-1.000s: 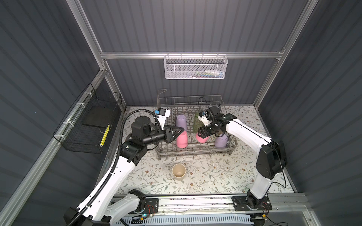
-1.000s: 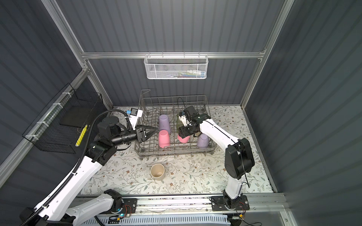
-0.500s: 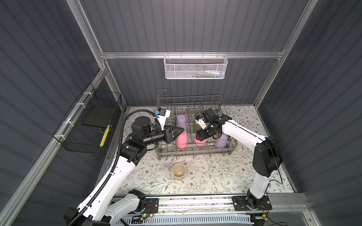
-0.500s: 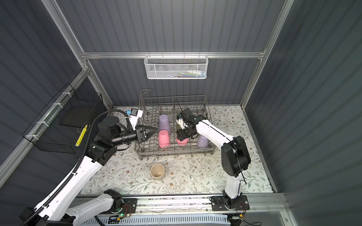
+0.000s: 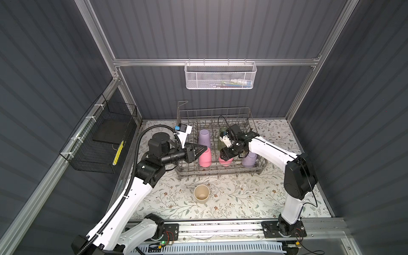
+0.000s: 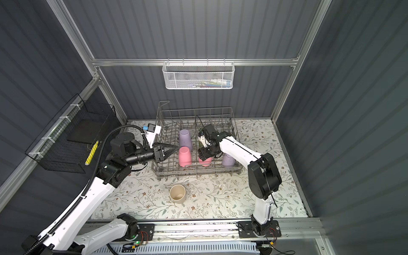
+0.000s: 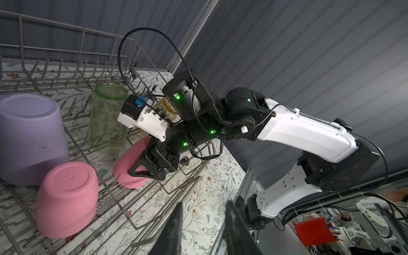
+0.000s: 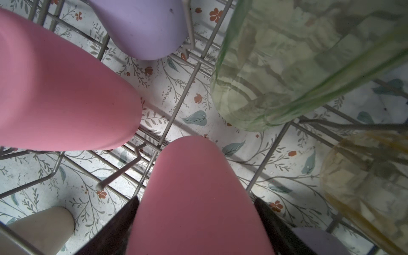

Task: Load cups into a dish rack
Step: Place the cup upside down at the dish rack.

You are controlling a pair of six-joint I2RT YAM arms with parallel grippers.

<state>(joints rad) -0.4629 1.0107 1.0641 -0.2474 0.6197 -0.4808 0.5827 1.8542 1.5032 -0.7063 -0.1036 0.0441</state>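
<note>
Both top views look steeply down from high above the near edge, taking in the whole floral-patterned worktop [image 5: 242, 198] and the large grey wire dish rack [image 5: 220, 171]. The left wrist view looks rightward across that rack from its left side, fairly near. The right wrist view looks down into it, very close to a pink plastic tumbler [image 8: 194, 198].

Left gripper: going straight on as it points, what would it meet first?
Most likely the right gripper, just above the pink cup between its jaws. The left gripper seems to clear the other pink cup, though depth is unclear.
</note>
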